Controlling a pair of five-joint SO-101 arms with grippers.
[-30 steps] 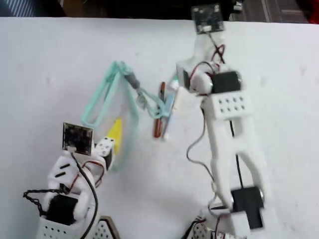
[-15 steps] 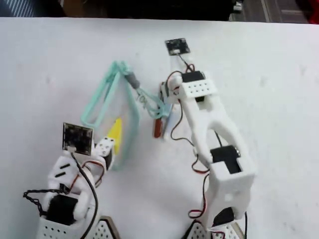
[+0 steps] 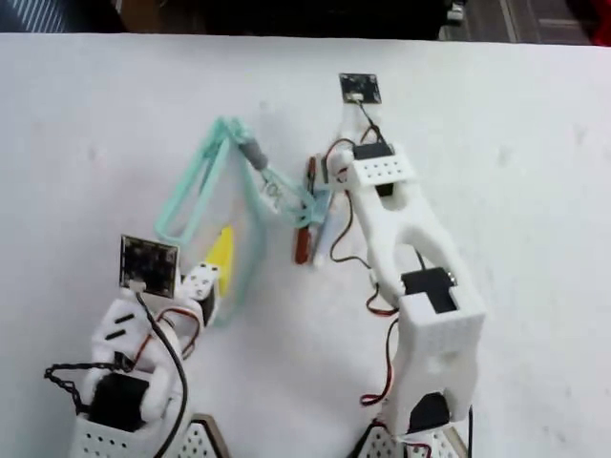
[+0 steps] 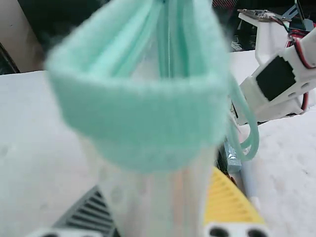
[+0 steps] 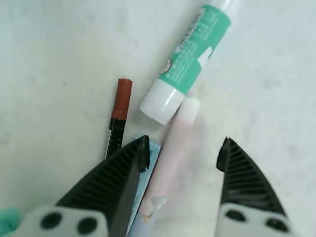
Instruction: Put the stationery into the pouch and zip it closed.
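Note:
The pouch [image 3: 212,205], clear with mint green trim, stands on edge on the white table. My left gripper [image 3: 214,275] is shut on its near end; up close the mint trim [image 4: 143,103] rises between a grey finger and a yellow finger [image 4: 228,205]. Its zip pull cord [image 3: 284,196] reaches toward the stationery. My right gripper [image 5: 183,145] is open and hangs low over a pale pink pen [image 5: 172,153]. Beside that lie a green-and-white glue stick [image 5: 190,59] and a red-capped pen [image 5: 118,111]. From above, my right gripper [image 3: 320,196] sits just to the right of the red-capped pen [image 3: 303,240].
My right arm [image 3: 410,277] stretches from the table's front edge up its middle, and it stands behind the pouch as a white block [image 4: 279,81]. A light blue item [image 5: 143,195] lies under one right finger. Bare white table [image 3: 516,143] spreads to the right and the far left.
My right arm has drawn back from the far side and brought its gripper down over the stationery beside the pouch. The left arm and pouch have stayed put.

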